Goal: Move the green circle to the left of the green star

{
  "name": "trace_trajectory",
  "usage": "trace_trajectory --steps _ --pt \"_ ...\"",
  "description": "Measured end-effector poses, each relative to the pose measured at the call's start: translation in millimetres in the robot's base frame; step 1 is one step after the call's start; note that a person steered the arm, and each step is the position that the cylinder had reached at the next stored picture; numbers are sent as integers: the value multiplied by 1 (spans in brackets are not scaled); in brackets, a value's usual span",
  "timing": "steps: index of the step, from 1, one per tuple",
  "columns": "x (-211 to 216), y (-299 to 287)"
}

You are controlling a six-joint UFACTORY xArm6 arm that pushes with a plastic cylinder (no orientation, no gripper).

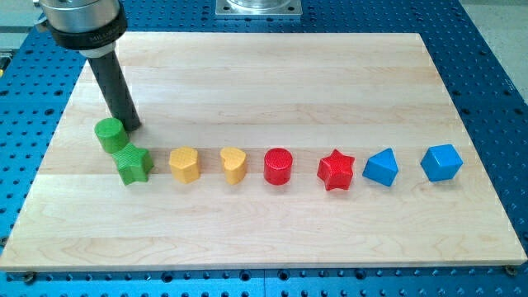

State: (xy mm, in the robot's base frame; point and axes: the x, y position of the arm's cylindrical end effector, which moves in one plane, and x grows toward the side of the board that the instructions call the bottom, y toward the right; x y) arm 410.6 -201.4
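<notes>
Green circle [110, 134] pressed against the upper-left points of the green star [133, 162], sitting above and slightly toward the view's left of it rather than level beside it. My tip [129, 127] planted just to the view's right of the circle, at its upper-right edge, apparently touching. Rod rising steeply from there toward the view's top left, capped by the grey metal collar [81, 21] at the frame's edge. No fingers on this rig, so nothing clenched or released: pushing only. Judged from the layout, circle needs to travel down and leftward around the star's left arm, which calls for contact from above. Risk of nudging the star out of line, given the contact. Yellow blocks [185, 163], red cylinder [279, 166], red star [337, 170] and blue blocks [380, 167] lined up undisturbed along the wooden surface [330, 82].
</notes>
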Motion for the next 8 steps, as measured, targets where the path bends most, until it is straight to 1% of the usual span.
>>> trace_trajectory --steps 1,2,3,4,5,7,8 --pt "8 -21" --pt "28 -21" --pt "24 -20" --pt "26 -2" --pt "26 4" --pt "46 -14" --pt "46 -20"
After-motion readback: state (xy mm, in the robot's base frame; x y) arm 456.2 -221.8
